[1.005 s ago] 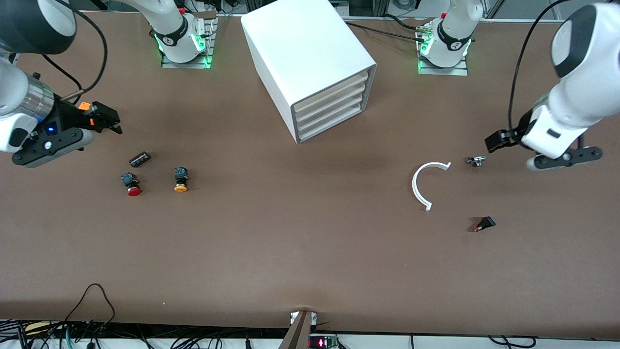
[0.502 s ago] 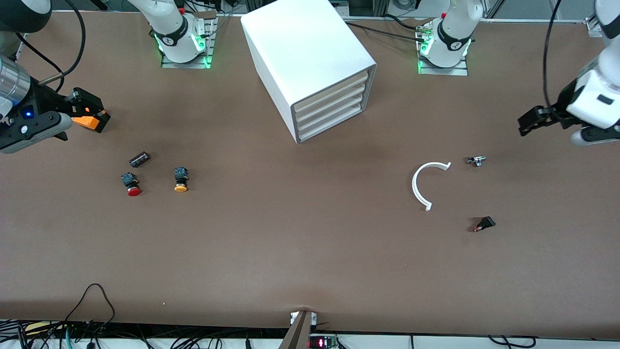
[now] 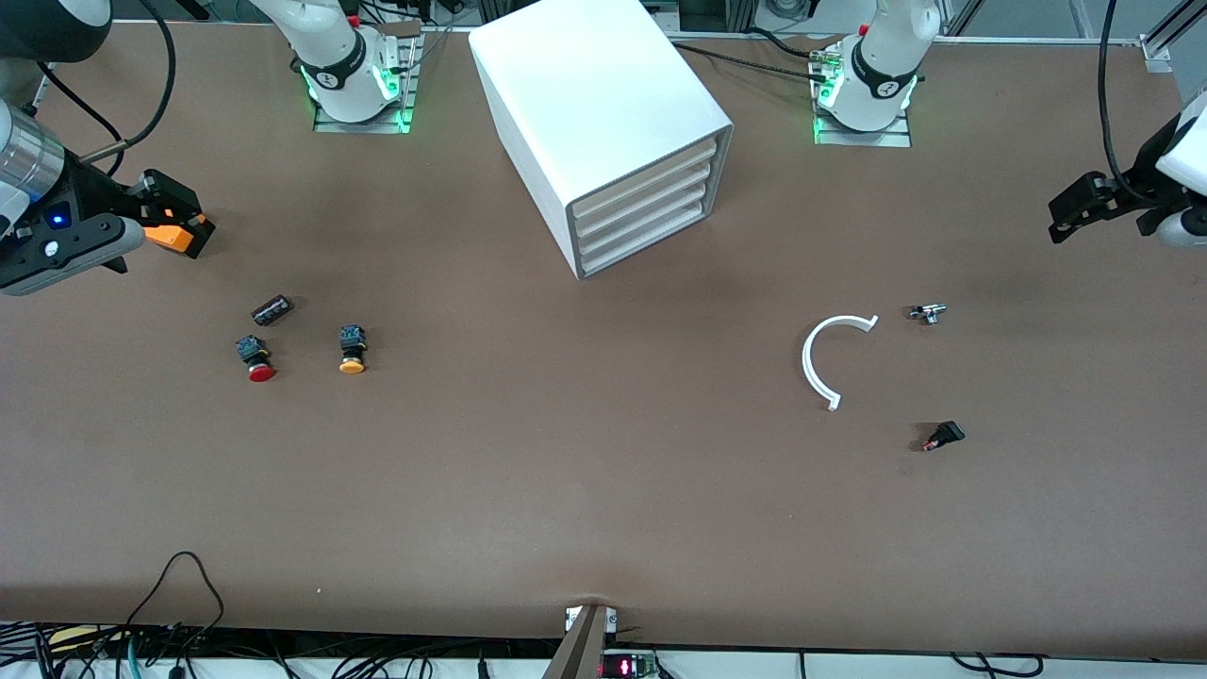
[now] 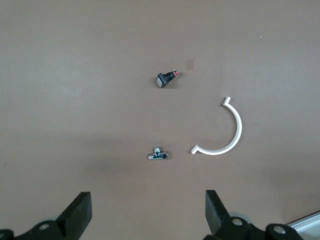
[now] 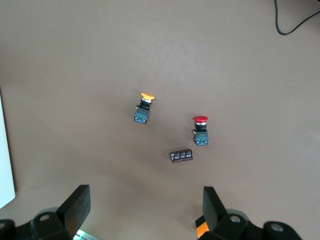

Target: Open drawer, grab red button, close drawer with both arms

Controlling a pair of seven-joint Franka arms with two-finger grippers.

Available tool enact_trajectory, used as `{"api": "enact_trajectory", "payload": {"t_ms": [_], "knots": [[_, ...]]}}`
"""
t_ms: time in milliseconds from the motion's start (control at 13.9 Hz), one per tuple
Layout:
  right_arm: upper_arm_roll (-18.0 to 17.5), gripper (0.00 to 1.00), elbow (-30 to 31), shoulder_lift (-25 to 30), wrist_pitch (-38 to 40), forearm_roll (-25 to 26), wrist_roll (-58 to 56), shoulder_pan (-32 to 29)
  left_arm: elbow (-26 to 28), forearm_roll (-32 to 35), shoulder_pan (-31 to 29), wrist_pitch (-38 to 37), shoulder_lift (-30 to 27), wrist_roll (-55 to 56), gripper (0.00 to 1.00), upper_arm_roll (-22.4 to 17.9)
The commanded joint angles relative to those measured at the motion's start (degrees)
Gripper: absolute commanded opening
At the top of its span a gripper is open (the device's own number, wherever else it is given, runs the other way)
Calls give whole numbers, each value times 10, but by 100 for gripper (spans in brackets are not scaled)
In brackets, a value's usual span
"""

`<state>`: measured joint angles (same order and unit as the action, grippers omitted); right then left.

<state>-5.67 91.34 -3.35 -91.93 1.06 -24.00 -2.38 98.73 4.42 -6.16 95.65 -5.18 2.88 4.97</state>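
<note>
Left gripper [image 4: 147, 212] fingers spread wide over bare brown desk [image 4: 75, 75]. Below: small metal fitting [image 4: 158, 155], white half-ring [image 4: 220, 129] beside it, black switch [image 4: 165, 78] well apart from both.

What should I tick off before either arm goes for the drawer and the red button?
1. Drawers of the white cabinet all shut: ok, none opened yet.
2. Red button free on the table: ok.
3. Told apart from the yellow button beside it: ok.
4. Left gripper open, empty: ok.
5. Right gripper open, empty: ok.
6. Either gripper at a drawer: not ok, both over the table ends.
</note>
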Motion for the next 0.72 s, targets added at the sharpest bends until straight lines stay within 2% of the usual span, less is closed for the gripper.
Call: {"api": "enact_trajectory", "payload": {"t_ms": [0,215,646], "knots": [[-13,100,-3,7,-4,11,2,-14,-1,9,0,5,-3,-16,100,1],[-13,100,-5,6,-4,12,2,-14,-1,-1,0,38,10,-49,100,1],[-9,100,-15,6,-4,10,3,-17,0,-22,1,34,16,-48,100,-6]]}}
